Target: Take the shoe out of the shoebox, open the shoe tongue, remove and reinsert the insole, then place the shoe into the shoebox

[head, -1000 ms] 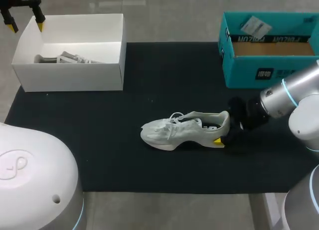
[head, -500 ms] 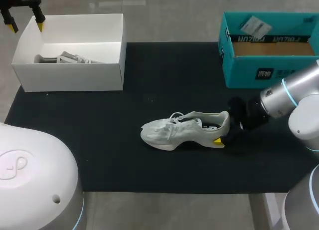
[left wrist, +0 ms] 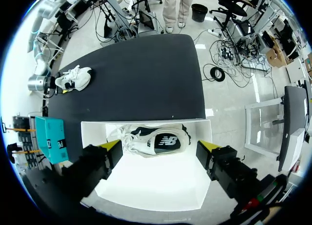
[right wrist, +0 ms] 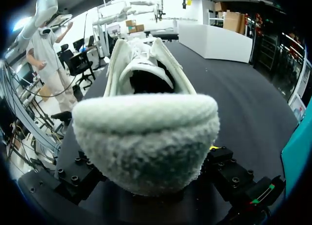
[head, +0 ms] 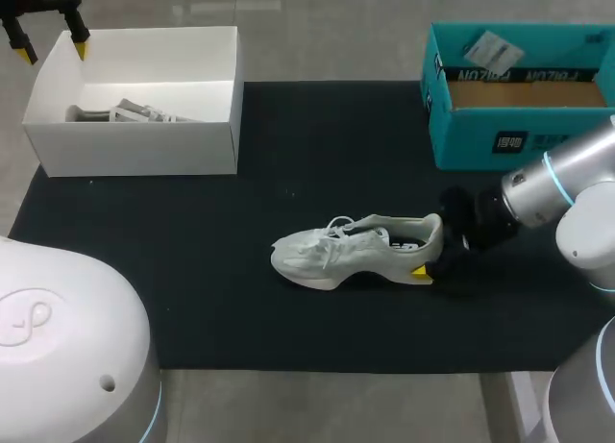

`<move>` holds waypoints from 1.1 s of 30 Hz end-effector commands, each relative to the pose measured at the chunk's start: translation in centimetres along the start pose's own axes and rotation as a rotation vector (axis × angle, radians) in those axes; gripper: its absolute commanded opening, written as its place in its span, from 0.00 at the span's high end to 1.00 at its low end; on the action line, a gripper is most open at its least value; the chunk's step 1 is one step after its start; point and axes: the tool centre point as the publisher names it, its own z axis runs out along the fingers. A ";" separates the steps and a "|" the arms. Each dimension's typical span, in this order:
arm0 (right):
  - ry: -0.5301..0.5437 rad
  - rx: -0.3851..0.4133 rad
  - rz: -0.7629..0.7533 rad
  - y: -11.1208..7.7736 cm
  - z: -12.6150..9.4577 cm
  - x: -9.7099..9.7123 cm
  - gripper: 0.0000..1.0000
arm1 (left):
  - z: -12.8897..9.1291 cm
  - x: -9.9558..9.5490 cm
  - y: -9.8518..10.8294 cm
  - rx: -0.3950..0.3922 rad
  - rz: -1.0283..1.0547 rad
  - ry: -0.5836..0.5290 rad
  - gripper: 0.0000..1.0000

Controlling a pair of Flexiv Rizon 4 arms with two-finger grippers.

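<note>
Right gripper (head: 431,257) is clamped on the heel of the shoe (head: 351,251), one finger on each side. One yellow tip shows at the heel's 6 o'clock side in the head view. The wrist view shows the heel wedged between both finger blocks.

Location of the task item: the shoe stands upright on its sole on the black mat (head: 288,155), just off table centre toward 5 o'clock. Its toe points to 9 o'clock and its heel to 3 o'clock.

Step in hand, as judged: removal from the box is done and the shoe is pinned for opening the tongue. Whether the insole is seated cannot be told from the dark mouth of the shoe.

Next move, as judged: the heel hold should stay firm. A free gripper must reach the tongue behind the laces and draw it toward the toe without dragging the shoe.

Left gripper (head: 46,39) hangs spread wide above the white box (head: 144,155) at 10 o'clock, well apart from the shoe and gripping nothing.

Count:
- Shoes: two, the second shoe (left wrist: 156,141) lying inside the white box.
- Boxes: two, the white one and a teal box (head: 480,135) at 2 o'clock.
- Mats: one.
- Grippers: two
</note>
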 end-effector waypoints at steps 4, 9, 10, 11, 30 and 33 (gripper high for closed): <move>-0.002 0.004 0.001 -0.3 0.9 -0.3 1.00 | -1.0 -2.6 -1.4 -0.015 -0.453 -0.095 0.00; -0.002 0.004 0.001 -0.3 0.9 -0.3 1.00 | -1.2 -5.3 -2.2 -0.089 -0.704 -0.054 0.00; -0.002 0.004 0.001 -0.3 0.9 -0.3 1.00 | -1.1 -5.8 -2.4 -0.130 -0.747 -0.028 0.00; -0.002 0.004 0.001 -0.3 0.9 -0.3 1.00 | -0.9 -6.3 -2.5 -0.136 -0.799 -0.012 0.00; -0.002 0.004 0.001 -0.3 0.9 -0.3 1.00 | -1.6 -16.4 -3.6 -0.376 -1.037 -0.010 0.00; -0.002 0.004 0.001 -0.3 0.9 -0.3 1.00 | -1.6 -16.4 -3.6 -0.376 -1.037 -0.010 0.00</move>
